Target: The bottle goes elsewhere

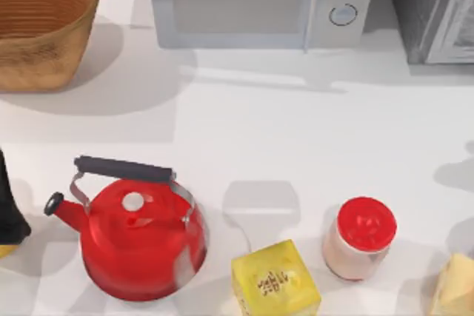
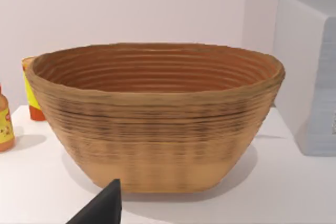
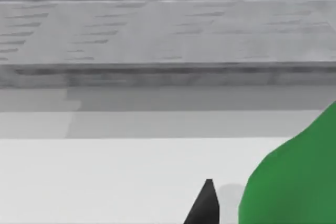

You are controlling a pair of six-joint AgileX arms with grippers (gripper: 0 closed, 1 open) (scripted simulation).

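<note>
Jaw state cannot be told for either gripper: one dark fingertip (image 3: 206,205) shows in the right wrist view just beside the green plastic bottle (image 3: 294,182), facing a grey appliance (image 3: 168,30). On the white table (image 1: 296,123) stand a red kettle (image 1: 137,238), yellow box (image 1: 274,280) and red-lidded pale jar (image 1: 359,238). Left wrist view faces the woven basket (image 2: 157,119).

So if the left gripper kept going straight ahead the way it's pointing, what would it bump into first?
Most likely the round woven brown wicker basket. In the left wrist view it stands straight ahead of the left gripper's dark fingertip on the white table; how far is unclear.
</note>
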